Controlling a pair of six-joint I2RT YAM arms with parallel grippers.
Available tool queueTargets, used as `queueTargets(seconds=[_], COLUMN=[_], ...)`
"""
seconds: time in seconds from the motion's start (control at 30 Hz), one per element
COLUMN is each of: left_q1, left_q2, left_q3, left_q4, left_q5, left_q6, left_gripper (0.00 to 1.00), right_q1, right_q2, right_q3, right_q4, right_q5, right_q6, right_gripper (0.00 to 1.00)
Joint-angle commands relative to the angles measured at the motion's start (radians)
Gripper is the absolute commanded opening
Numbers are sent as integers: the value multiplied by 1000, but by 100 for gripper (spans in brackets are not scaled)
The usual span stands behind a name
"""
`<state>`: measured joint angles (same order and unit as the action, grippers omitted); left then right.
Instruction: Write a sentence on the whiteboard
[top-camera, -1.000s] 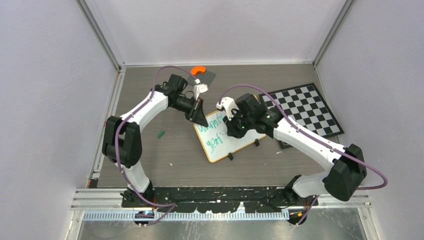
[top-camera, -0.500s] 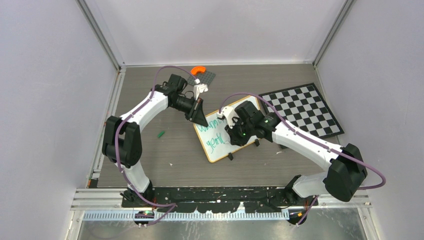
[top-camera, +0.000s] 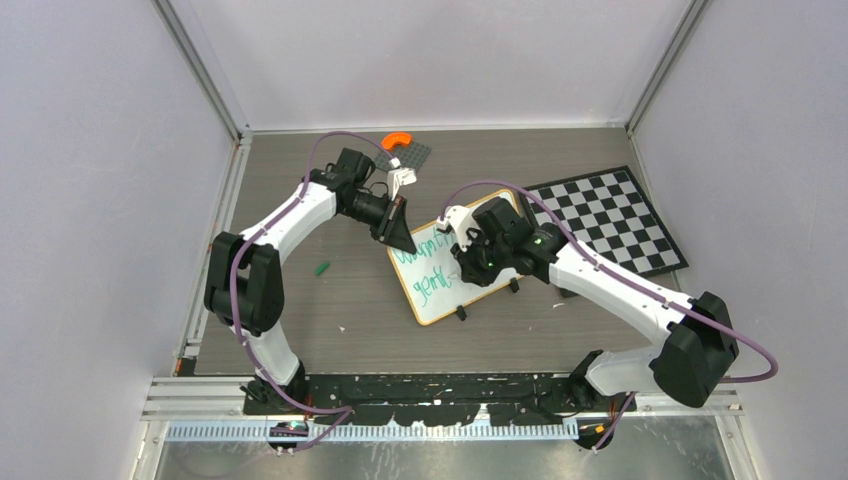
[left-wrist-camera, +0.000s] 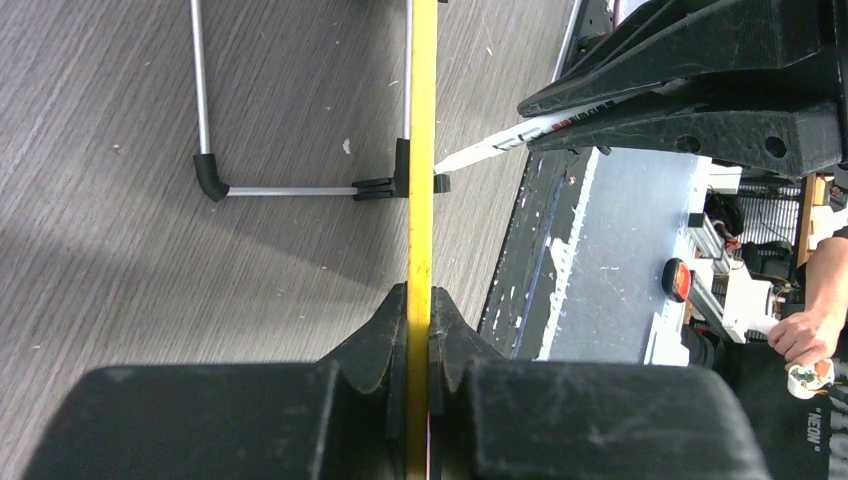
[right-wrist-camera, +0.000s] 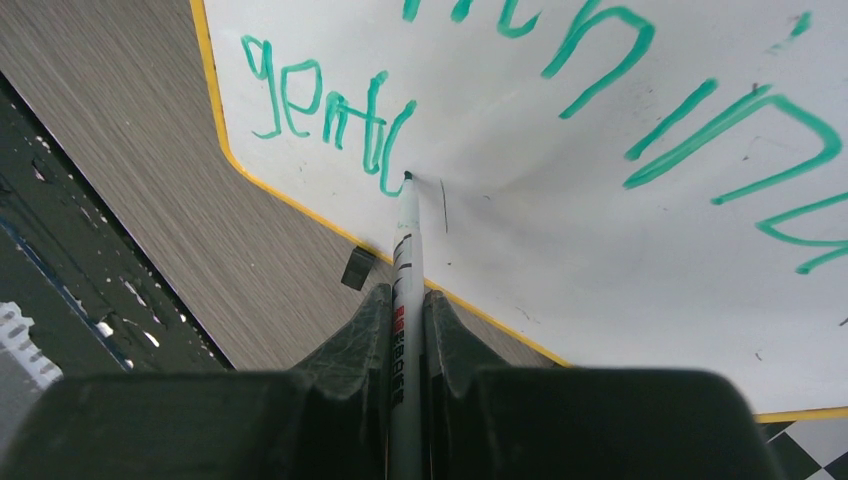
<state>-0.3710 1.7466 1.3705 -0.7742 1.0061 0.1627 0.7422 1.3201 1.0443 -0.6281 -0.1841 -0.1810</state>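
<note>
Found the whiteboard (top-camera: 441, 298) near the worktop's (top-camera: 330, 330) middle, on its wire stand (left-wrist-camera: 290, 190), green sentence (right-wrist-camera: 330, 125) reaching "gentl". Touching it with marker (right-wrist-camera: 405, 250) tip, right gripper (right-wrist-camera: 405, 300) clamped on marker. Left gripper (left-wrist-camera: 420, 300) clamped on whiteboard's yellow edge. Checkerboard (top-camera: 610, 220) toward right edge.

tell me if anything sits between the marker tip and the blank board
Nothing visible does. The marker in the right gripper touches the whiteboard just after the lettering, with bare white ahead; the left gripper clamps the frame.
</note>
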Motion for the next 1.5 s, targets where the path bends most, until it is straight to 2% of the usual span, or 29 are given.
queueTargets(seconds=[0.0,0.37,0.73,1.2,1.47], left_q1=[-3,-3,-3,-3,-3], left_q2=[-36,-38,-34,-36,-33], left_q3=[12,11,12,9,5], left_q4=[1,0,2,1,1], left_q5=[-15,-14,-15,-17,-18], left_q6=[0,2,0,3,6], left_gripper=[0,0,0,0,0], right_q1=[-4,-62,-41,-15,-28], right_q2=[9,-16,44,1,-18], right_q3=[35,47,102,-4,-8], right_q4=[42,13,20,17,-22], right_q5=[10,40,-6,15,22], right_q6=[-4,-43,-18,-21,-41], right_gripper=[0,0,0,0,0])
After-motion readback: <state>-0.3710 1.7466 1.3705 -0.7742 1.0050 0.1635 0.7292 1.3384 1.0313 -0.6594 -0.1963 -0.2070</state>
